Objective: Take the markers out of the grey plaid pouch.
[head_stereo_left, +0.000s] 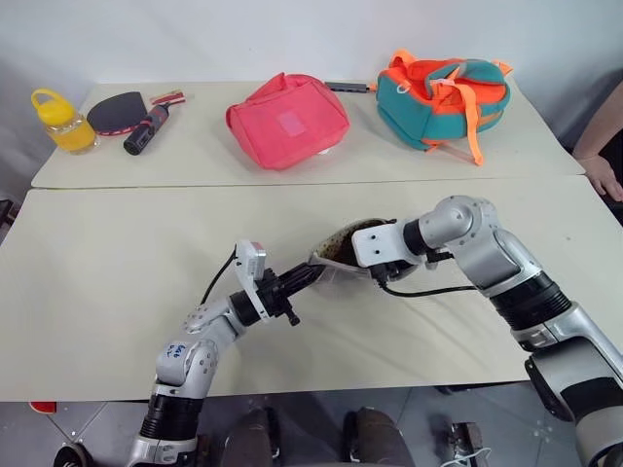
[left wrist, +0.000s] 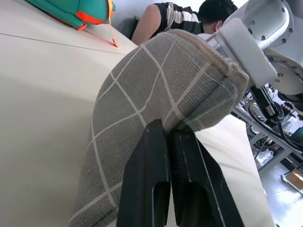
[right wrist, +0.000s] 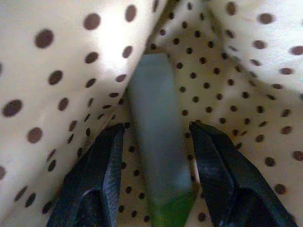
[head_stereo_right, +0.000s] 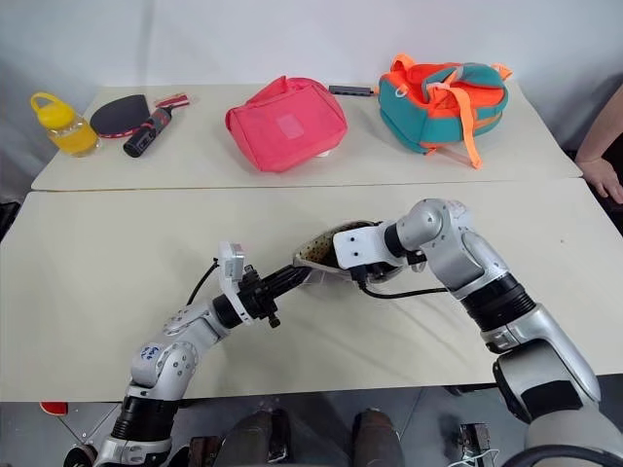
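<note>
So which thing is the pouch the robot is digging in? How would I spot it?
Look at the near table, right in the middle where the two arms meet. The grey plaid pouch hangs between them, pinched by the left gripper while the right gripper reaches inside. Unlike the pink-red bag behind, it is grey with white grid lines and dotted lining.

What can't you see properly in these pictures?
- Right pincer: head views, its tips are hidden inside the grey plaid pouch.
- Marker: right wrist view, blurred; one end is cut off by the picture's edge, so its full length is unclear.
- Other markers: the dotted lining's folds hide the rest of the inside.
- Person: left wrist view, partly behind the pouch.
</note>
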{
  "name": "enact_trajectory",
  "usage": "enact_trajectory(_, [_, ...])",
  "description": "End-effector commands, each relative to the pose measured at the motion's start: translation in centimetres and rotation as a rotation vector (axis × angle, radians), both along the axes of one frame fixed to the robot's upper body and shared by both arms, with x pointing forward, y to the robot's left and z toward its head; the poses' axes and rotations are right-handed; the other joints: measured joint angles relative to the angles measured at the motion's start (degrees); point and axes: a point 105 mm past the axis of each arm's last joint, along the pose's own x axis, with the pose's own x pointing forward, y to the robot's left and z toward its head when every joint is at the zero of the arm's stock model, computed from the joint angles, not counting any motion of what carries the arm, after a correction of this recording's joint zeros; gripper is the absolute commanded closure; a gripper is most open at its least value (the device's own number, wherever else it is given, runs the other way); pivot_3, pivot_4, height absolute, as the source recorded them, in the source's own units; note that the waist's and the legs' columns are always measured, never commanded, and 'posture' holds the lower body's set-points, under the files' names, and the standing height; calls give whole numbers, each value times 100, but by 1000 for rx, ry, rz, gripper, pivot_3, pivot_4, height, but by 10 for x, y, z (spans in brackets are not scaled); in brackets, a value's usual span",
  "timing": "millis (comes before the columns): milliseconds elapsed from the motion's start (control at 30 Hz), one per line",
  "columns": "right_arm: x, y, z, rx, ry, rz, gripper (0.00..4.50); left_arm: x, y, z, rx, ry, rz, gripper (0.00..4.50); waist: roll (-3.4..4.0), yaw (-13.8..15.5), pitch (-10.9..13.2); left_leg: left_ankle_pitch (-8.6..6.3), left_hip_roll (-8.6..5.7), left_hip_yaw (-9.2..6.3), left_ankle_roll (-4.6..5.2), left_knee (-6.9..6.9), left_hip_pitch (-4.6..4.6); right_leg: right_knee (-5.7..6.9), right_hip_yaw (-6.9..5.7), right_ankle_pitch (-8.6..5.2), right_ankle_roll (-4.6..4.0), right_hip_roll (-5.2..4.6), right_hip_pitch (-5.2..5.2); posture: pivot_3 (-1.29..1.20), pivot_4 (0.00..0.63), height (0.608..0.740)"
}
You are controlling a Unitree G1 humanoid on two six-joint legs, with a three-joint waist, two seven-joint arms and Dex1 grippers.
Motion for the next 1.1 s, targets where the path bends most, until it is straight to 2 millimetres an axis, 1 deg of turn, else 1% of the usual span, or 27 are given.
enact_trajectory(33, [2, 1, -2, 0, -10, -4, 3191, -2, 1, 6, -4, -35, 4, 4500, 0, -1, 0, 0, 0, 0, 0, 0, 0, 0, 0, 0, 0, 0, 0, 0, 150, 740])
enact_trajectory(67, [2, 0, -1, 4, -11, -5, 3460, -2, 1, 6, -2, -36, 3, 4500, 0, -1, 0, 0, 0, 0, 0, 0, 0, 1, 0, 0, 0, 0, 0, 0, 150, 740])
enact_trajectory(200, [1, -4, 7, 13, -23, -7, 3466, -3, 1, 6, -3, -40, 1, 4500, 0, 0, 0, 0, 0, 0, 0, 0, 0, 0, 0, 0, 0, 0, 0, 0, 150, 740])
enact_trajectory(400, [-13, -2, 37, 116, -10, 14, 3466, -3, 0, 5, 12, -50, -3, 4500, 0, 28, 0, 0, 0, 0, 0, -1, -1, -2, 0, 0, 0, 0, 0, 0, 150, 740])
enact_trajectory(467, [-17, -3, 52, 150, -20, 17, 3466, -4, -1, 6, 16, -54, -6, 4500, 0, 35, 0, 0, 0, 0, 0, -1, -1, -2, 0, 0, 0, -1, 0, 0, 150, 740])
enact_trajectory(533, [-20, -7, 63, 179, -25, 13, 3466, -3, -2, 5, 25, -61, -10, 4500, 0, 42, 0, -1, -1, -1, 1, -1, -3, -4, 0, 0, 0, -1, 0, 0, 150, 740])
enact_trajectory(733, [-22, -13, 73, 230, -26, -6, 3466, -6, -7, 5, 47, -81, -26, 4500, 0, 31, 0, -1, -1, -1, 1, -2, -2, -6, -1, 0, 0, -1, 1, 0, 150, 740])
enact_trajectory(800, [-26, -14, 75, 264, 5, -6, 3466, -6, -7, 5, 47, -88, -22, 4500, 0, 34, 0, -1, -1, -1, 1, -2, -2, -5, -1, 0, 0, -1, 0, 0, 150, 740])
enact_trajectory(900, [-38, -6, 102, 433, 79, 18, 3466, -2, -1, 9, 76, -131, 9, 4500, -1, 43, 0, -1, -1, -2, 2, -2, -4, -6, -1, 0, 0, -2, 0, 0, 150, 740])
enact_trajectory(967, [-47, -1, 121, 539, 114, 51, 3466, 5, 11, 17, 95, -184, 71, 4500, -1, 30, 1, -1, -1, -4, 2, -2, -4, -6, -2, 0, 0, -1, 0, 0, 150, 740])
enact_trajectory(1033, [-55, 6, 134, 632, 152, 90, 3466, 12, 25, 27, 140, -265, 147, 4500, -1, 21, 0, -1, 0, -4, 2, -3, -3, -4, -1, 0, 0, -1, 0, 0, 150, 740])
enact_trajectory(1100, [-59, 12, 143, 719, 187, 109, 3466, 17, 37, 35, 164, -311, 194, 4500, -1, 21, 0, -1, 3, -5, 2, -3, -2, -4, -2, 0, -1, 0, -1, 0, 150, 740])
